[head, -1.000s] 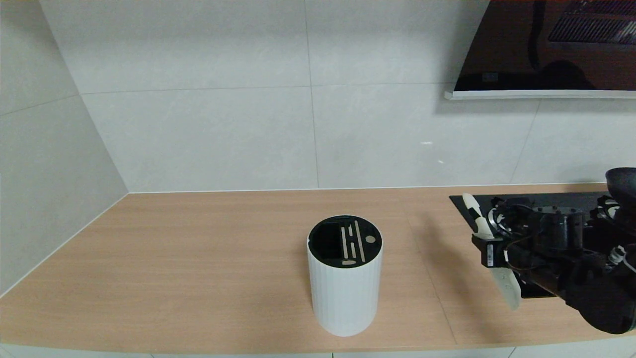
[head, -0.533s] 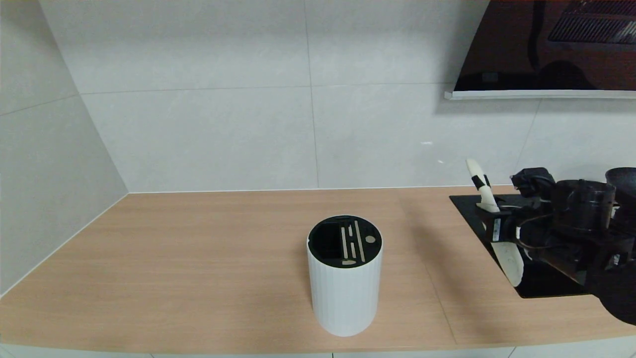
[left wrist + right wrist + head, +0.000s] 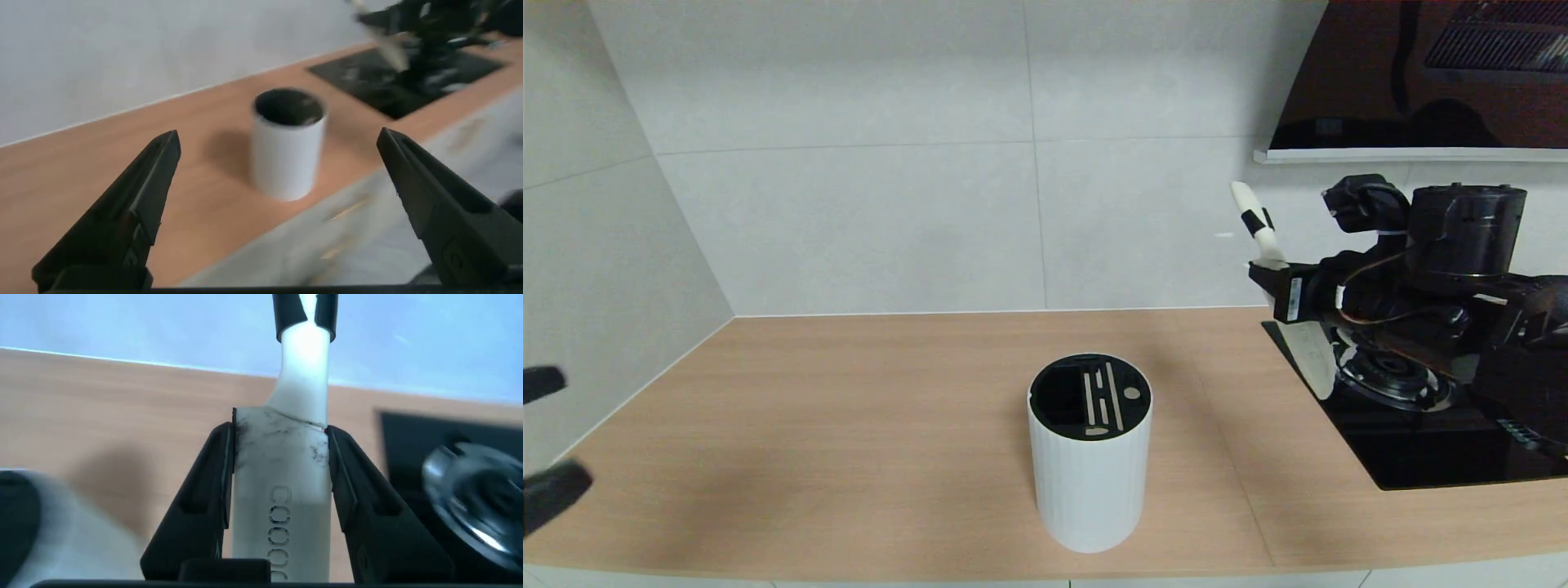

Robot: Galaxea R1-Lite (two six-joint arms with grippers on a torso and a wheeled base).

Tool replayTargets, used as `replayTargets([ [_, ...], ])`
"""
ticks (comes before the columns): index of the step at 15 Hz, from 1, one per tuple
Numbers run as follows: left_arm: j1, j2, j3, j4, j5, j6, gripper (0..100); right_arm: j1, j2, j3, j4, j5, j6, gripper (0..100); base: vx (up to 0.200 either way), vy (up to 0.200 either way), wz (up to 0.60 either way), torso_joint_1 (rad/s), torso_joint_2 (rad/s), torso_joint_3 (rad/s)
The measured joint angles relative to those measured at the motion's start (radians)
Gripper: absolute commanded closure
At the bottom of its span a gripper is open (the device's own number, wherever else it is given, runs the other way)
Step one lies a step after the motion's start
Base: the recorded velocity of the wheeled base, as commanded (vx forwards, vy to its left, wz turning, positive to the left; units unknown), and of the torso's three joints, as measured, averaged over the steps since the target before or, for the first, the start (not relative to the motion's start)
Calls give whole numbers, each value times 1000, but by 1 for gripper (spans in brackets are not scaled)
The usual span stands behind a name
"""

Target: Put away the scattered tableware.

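Head view gives us the whole scene: the light wooden countertop (image 3: 849,425), the black glass cooktop (image 3: 1421,465) set in at its right end, and the white ribbed cylindrical holder (image 3: 1090,482) upright mid-counter, its black top cut with slots. Left wrist view shows us that holder from the side, seen between the two fingers of the left claw (image 3: 543,437), which stand wide apart and hold nothing. Right wrist view shows us the grip up close: the right claw (image 3: 1290,298) is clamped on the white knife (image 3: 1313,359), on its smudged blade next to the black-banded handle. A second ago this arm sat low over the cooktop's near corner. It has risen, uncovering a round burner (image 3: 1388,376), and the left claw has entered at the counter's left edge. The knife hangs tilted, handle up and blade down, above the cooktop's left edge, well apart from the holder, to its right and higher.
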Motion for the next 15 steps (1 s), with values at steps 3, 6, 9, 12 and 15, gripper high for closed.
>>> replayTargets([
  [3, -104, 231, -19, -235, -26, -137, 0, 102, -45, 15, 32, -4, 9, 100, 0, 0, 0, 0, 0, 0],
  [6, -211, 377, 43, -455, -31, -277, 0, 187, -66, 48, 34, -29, 15, 100, 0, 0, 0, 0, 0, 0],
  [9, -279, 473, 70, -485, -29, -293, 0, 289, -66, 76, 26, -89, 21, 100, 0, 0, 0, 0, 0, 0],
  [12, -323, 527, 74, -508, -23, -399, 0, 363, -65, 94, 17, -100, 49, 100, 0, 0, 0, 0, 0, 0],
  [15, -356, 579, 76, -699, -23, -597, 0, 436, -63, 89, -4, -99, 105, 100, 0, 0, 0, 0, 0, 0],
])
